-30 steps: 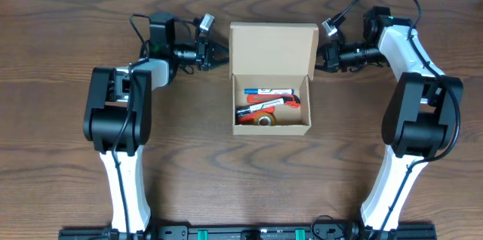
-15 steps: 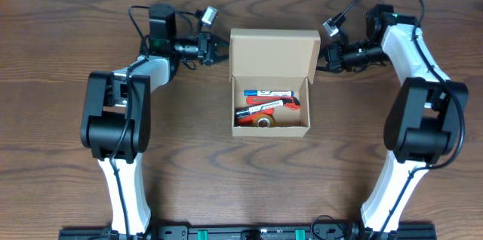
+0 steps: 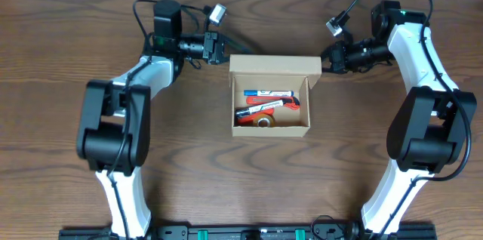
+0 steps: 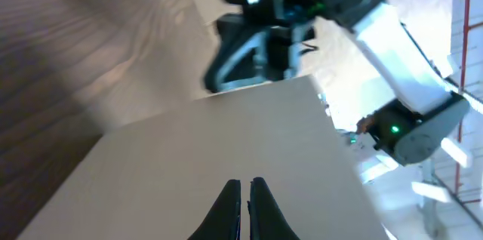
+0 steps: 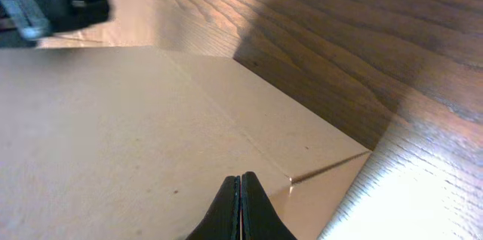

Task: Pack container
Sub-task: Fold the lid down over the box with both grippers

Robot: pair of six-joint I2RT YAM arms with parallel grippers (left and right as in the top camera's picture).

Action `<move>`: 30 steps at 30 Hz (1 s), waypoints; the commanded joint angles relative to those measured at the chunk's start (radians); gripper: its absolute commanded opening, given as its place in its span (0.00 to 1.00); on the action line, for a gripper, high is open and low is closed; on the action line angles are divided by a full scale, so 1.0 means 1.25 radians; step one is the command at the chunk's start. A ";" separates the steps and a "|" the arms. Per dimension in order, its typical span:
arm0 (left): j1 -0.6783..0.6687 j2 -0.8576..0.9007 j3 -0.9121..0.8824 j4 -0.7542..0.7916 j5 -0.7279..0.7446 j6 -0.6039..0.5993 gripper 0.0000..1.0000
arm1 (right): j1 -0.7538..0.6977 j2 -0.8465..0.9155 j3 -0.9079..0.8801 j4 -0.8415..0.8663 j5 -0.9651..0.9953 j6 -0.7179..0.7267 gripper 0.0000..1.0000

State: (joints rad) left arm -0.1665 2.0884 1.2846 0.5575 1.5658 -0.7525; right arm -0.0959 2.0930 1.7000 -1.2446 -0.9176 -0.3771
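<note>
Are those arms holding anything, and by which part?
Nothing seems gripped. Left end effector and right end effector are shut, tips at the raised flap lid of the small tan cardboard box.

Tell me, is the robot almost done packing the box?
Nearly. Done: markers and a small roll lie inside the box. In hand: the lid stands up, with the shut left gripper and right gripper at its back corners. Left: the lid is not yet folded down over the box.
</note>
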 commanded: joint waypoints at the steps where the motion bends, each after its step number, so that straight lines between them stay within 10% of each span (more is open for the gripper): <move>1: 0.009 -0.068 -0.033 0.004 0.011 0.031 0.06 | 0.011 -0.026 0.012 -0.012 0.019 -0.021 0.01; 18: 0.014 -0.283 -0.320 0.002 -0.016 0.155 0.07 | 0.096 -0.233 0.022 -0.078 0.210 -0.016 0.01; 19: 0.014 -0.287 -0.319 0.011 0.000 0.161 0.20 | 0.108 -0.250 0.022 -0.071 0.228 -0.017 0.01; 20: 0.014 -0.292 -0.318 0.036 0.013 0.155 0.96 | 0.122 -0.269 0.022 -0.060 0.235 -0.027 0.01; 28: 0.037 -0.358 -0.259 0.576 0.014 -0.181 0.96 | 0.229 -0.401 0.022 -0.018 0.229 -0.167 0.31; 30: 0.064 -0.365 -0.213 0.705 0.014 -0.273 0.96 | 0.255 -0.418 0.022 -0.018 0.229 -0.171 0.54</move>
State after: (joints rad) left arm -0.1314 1.6627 0.9352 1.3094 1.5681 -0.8608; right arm 0.1883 1.6062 1.7084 -1.2675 -0.6365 -0.5255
